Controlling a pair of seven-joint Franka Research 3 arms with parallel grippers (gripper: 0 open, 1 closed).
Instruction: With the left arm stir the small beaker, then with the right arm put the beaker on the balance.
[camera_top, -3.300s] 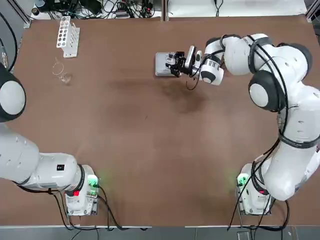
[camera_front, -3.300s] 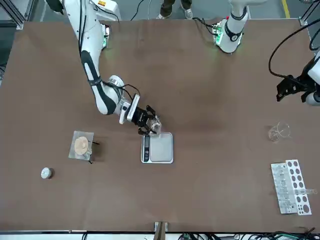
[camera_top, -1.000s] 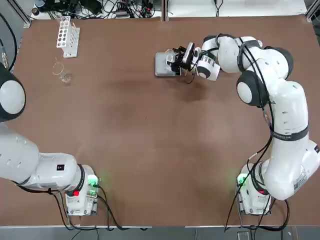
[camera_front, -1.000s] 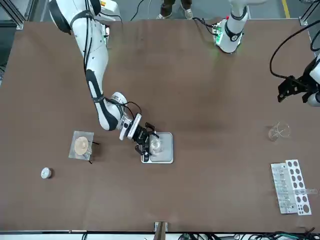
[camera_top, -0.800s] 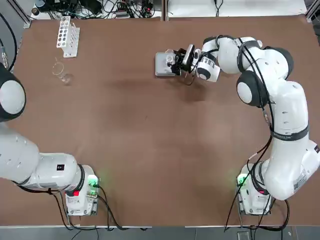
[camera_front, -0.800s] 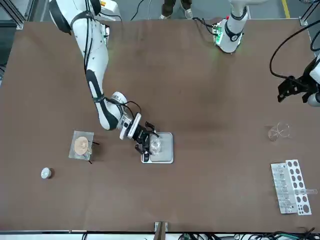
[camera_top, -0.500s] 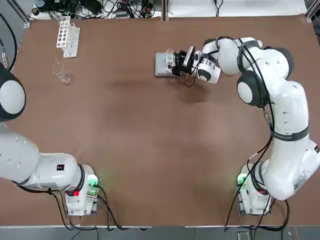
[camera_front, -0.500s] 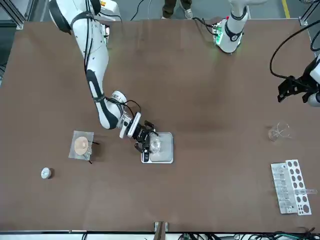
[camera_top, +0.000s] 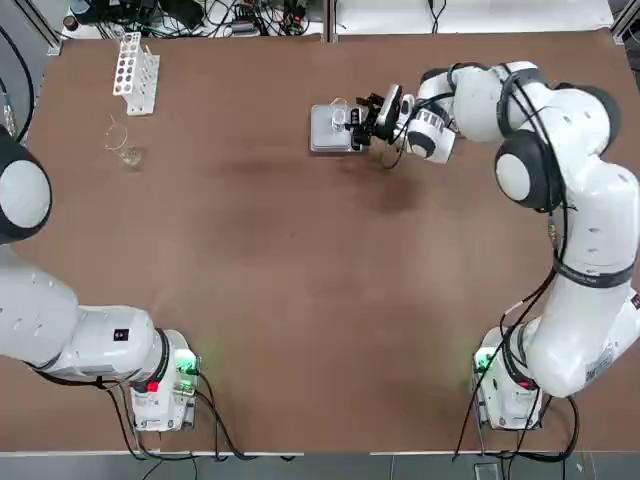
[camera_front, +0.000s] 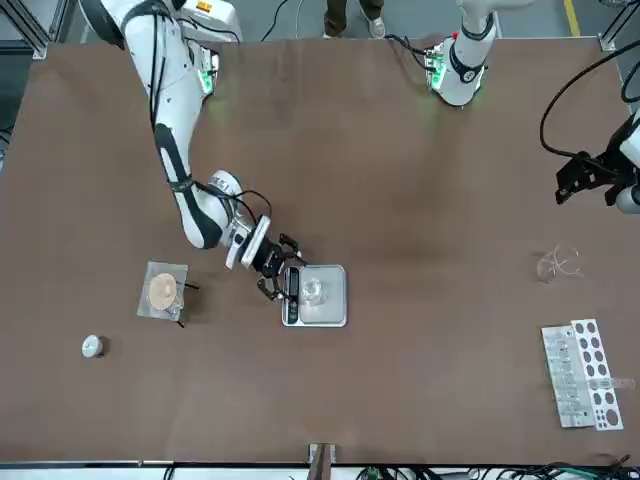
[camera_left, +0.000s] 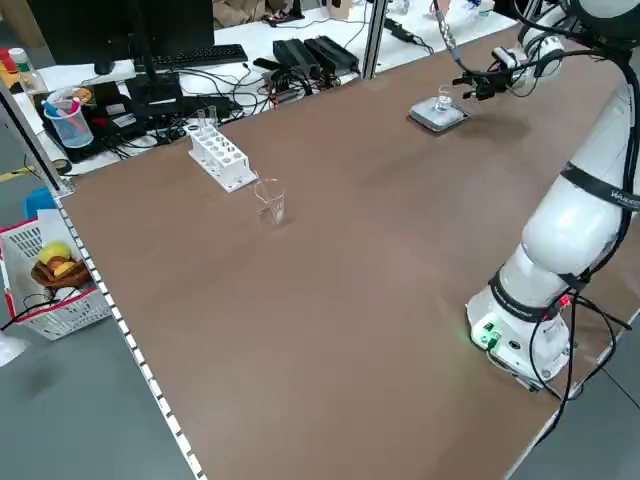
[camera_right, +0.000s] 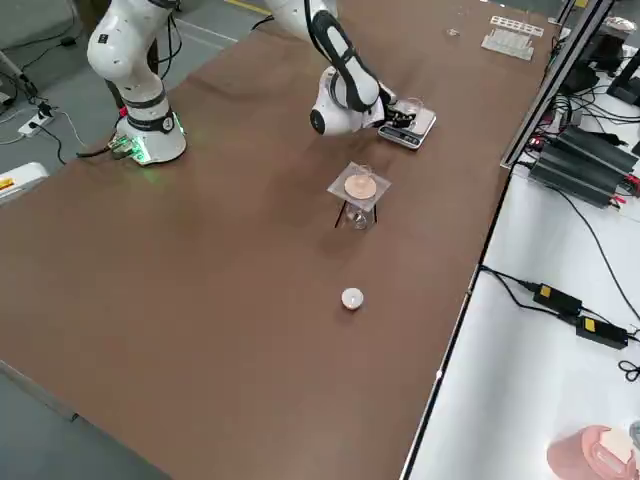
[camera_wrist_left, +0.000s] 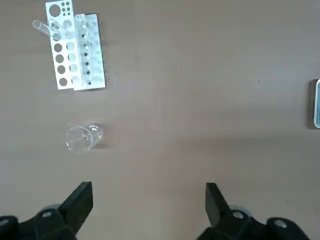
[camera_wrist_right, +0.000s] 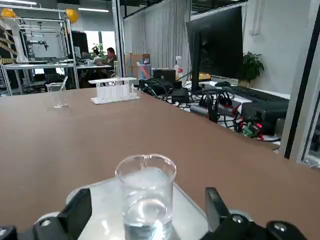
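Note:
The small beaker (camera_top: 340, 114) (camera_front: 313, 290) (camera_wrist_right: 146, 192), clear glass with a little liquid in it, stands upright on the plate of the balance (camera_top: 325, 135) (camera_front: 325, 310) at the far middle of the table. My right gripper (camera_top: 362, 120) (camera_front: 281, 268) is low beside the balance, on its display side. It is open and holds nothing, and the beaker stands just beyond its fingertips. My left gripper (camera_front: 585, 180) (camera_wrist_left: 147, 200) hovers open and empty at the far left of the table, above a larger glass vessel (camera_wrist_left: 82, 137).
A white test-tube rack (camera_top: 135, 72) and the larger glass vessel (camera_top: 125, 150) stand at the far left. To the right of the balance sit a square wire gauze with a tan round centre, on a tripod, and a small white round object (camera_front: 92, 346).
The right gripper has drawn back from the beaker toward the table's right side, and the beaker stays on the balance. The left arm has not moved.

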